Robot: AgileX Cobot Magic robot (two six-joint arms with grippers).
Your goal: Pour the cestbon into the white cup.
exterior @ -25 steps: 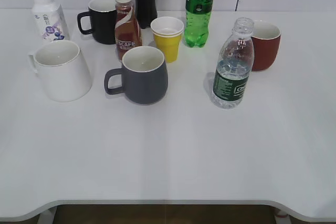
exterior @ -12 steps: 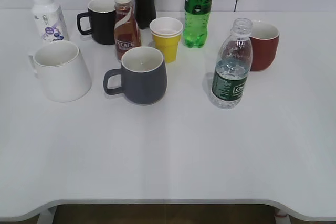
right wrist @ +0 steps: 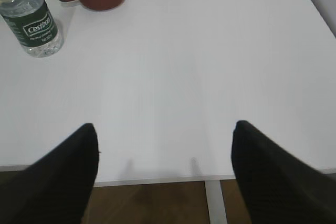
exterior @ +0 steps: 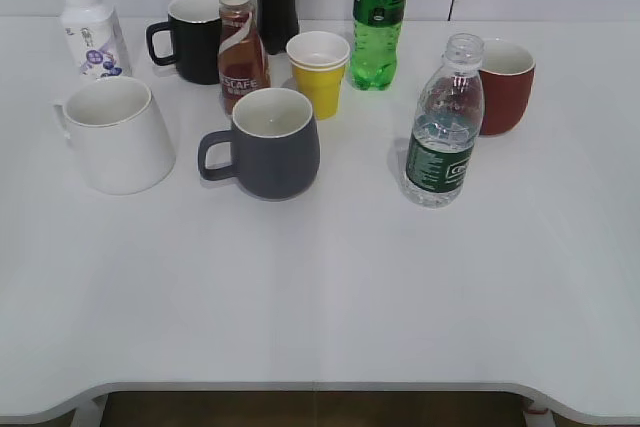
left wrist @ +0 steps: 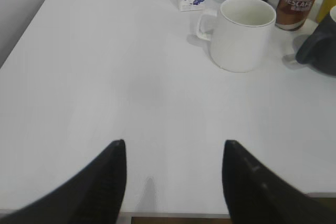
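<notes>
cestbon stands uncapped and untouched toward the desk's far right, white cup well apart near the left edge. left gripper and right gripper both spread, empty, at the near edge; judged pre-grasp, next the right reaches for the bottle.

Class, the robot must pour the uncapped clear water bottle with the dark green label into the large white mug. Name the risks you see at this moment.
1. The uncapped clear water bottle holds water, so tilting it early in transit may spill it.
2. The large white mug stands far left; the dark grey mug sits in between and could be bumped.
3. The red-brown mug stands close behind the bottle, crowding the open right gripper.
</notes>
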